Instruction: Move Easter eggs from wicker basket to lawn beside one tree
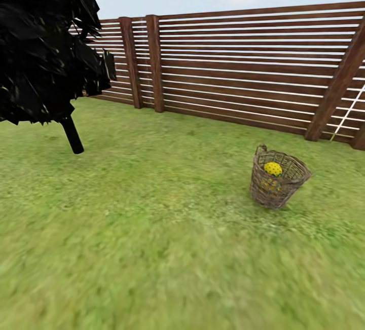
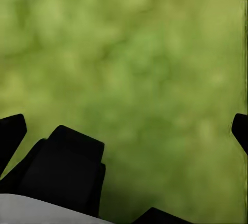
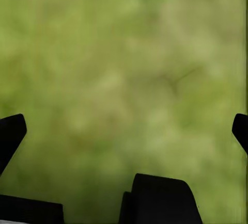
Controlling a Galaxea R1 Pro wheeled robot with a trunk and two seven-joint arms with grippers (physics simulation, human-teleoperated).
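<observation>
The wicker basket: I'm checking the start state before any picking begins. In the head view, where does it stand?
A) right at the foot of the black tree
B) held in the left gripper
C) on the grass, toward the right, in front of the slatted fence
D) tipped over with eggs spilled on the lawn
C: the wicker basket stands upright on the lawn before the fence, a yellow egg inside it.

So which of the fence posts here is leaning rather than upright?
The fence post at the head view's right, behind the wicker basket: it slants, while the two posts beside the black tree stand upright.
</observation>
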